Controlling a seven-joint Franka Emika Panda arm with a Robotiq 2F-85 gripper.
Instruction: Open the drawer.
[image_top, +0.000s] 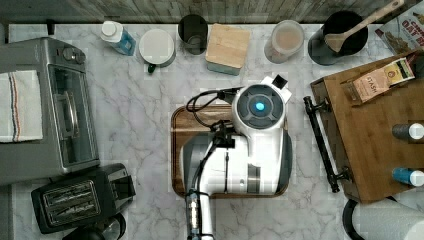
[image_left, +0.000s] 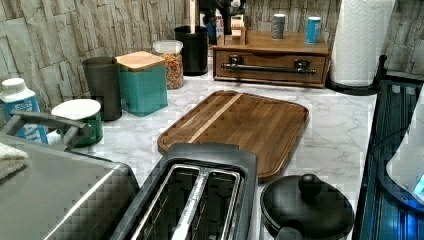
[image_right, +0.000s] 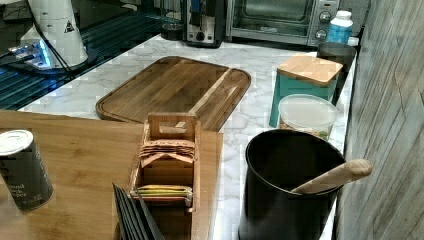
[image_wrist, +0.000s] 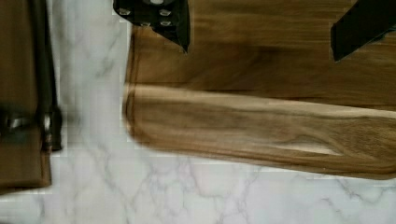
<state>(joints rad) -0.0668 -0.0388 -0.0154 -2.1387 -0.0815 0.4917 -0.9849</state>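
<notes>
The drawer (image_left: 260, 59) is the front of a bamboo box (image_top: 372, 142) and looks shut, flush with the box. Its long black bar handle (image_top: 321, 146) faces the top view's left; the same handle (image_left: 272, 67) runs across the panel in the left view. My arm's wrist (image_top: 259, 107) hovers over the dark wooden board (image_top: 180, 125), to the handle's left in the top view. In the wrist view my gripper (image_wrist: 259, 23) is open with nothing between its fingers, above the board (image_wrist: 261, 121), while the handle (image_wrist: 44, 70) lies off to one side.
Two cans (image_top: 409, 131) and a tea holder (image_top: 382, 82) stand on the box. Canisters (image_top: 227, 47), a utensil pot (image_top: 337, 37) and jars line the back wall. A toaster oven (image_top: 55, 107) and toaster (image_top: 75, 197) sit at the top view's left, a paper towel roll (image_left: 360, 40) beside the box.
</notes>
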